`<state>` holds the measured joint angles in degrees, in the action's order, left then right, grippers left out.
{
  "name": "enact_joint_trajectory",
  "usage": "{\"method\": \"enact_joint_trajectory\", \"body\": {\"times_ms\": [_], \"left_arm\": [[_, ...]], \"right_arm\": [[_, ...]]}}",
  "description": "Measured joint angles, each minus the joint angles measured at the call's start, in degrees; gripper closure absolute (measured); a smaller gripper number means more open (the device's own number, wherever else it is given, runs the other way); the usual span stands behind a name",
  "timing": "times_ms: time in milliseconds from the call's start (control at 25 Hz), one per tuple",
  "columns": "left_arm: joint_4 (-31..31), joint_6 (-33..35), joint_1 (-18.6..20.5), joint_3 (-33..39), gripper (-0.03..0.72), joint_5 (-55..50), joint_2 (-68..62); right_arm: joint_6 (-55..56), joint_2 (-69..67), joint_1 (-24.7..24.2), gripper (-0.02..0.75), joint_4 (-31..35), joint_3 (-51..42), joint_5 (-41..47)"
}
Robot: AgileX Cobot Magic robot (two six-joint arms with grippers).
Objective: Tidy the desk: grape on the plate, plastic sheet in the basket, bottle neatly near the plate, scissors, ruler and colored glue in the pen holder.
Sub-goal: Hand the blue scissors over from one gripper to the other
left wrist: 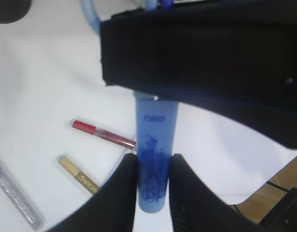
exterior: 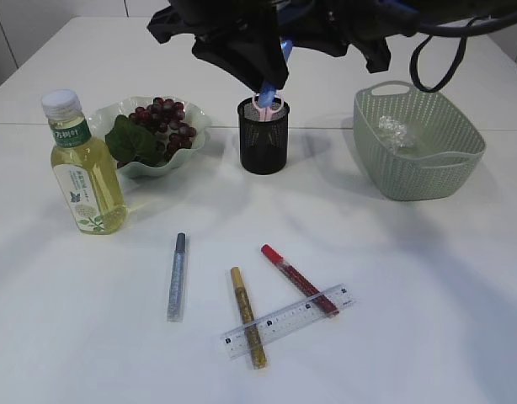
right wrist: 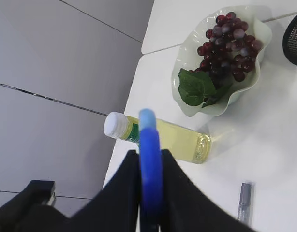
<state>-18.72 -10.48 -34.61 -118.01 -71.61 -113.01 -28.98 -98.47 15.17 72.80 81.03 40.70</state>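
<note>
White tabletop (exterior: 427, 295) with basket (exterior: 418, 143) at right holding the sheet (exterior: 391, 130); bottle (exterior: 82, 164) upright at left beside the plate (exterior: 115, 114) of grapes (exterior: 162, 118). Mesh holder (exterior: 263, 135) at centre, pink scissors (exterior: 271, 84) in it, blue scissors held in the air. Left tool (left wrist: 152, 183) clamps the blue blade sheath; right tool (right wrist: 151, 186) is closed on a blue handle loop. Ruler (exterior: 288, 320) lies across 2 glue pens (exterior: 296, 278); a 3rd, silver, lies apart.
</note>
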Motion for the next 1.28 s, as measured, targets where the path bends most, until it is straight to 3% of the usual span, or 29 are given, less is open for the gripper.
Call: {"method": "enact_joint_trajectory", "body": {"times_ms": [1280], "left_arm": [[0.00,0.00,0.00,0.00,0.492,-0.10,0.00]], "right_arm": [[-3.49,-0.12,0.00,0.647,0.09,0.02,0.00]]}}
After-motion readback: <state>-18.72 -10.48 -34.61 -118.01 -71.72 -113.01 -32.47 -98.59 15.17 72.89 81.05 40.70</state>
